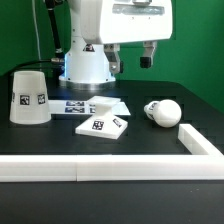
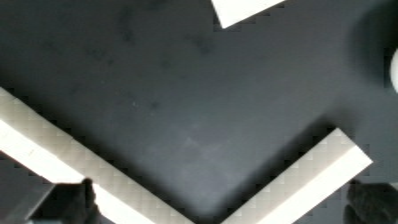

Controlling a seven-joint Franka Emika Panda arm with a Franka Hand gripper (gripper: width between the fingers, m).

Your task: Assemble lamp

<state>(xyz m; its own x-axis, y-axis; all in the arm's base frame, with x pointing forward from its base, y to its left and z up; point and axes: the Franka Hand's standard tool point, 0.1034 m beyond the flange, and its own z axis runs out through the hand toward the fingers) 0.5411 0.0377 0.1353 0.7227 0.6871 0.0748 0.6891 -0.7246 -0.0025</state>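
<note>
The tapered white shade (image 1: 30, 95) stands on the table at the exterior view's left, tags on its side. The flat square base (image 1: 103, 125) lies near the middle, tags on its front sides. The round bulb (image 1: 163, 112) lies on its side to the exterior view's right. My gripper (image 1: 130, 58) hangs high above the table, open and empty, over none of the parts. In the wrist view my gripper (image 2: 217, 196) shows dark fingertips (image 2: 64, 200) far apart over bare black table. A white corner (image 2: 249, 10), probably the base, and a pale edge (image 2: 391, 70), probably the bulb, show there.
A long white rail (image 1: 110, 166) runs along the table's front and turns back at the exterior view's right (image 1: 200, 140); in the wrist view it forms a V (image 2: 107, 165). The marker board (image 1: 80, 103) lies behind the base. The arm's white pedestal (image 1: 88, 65) stands at the back.
</note>
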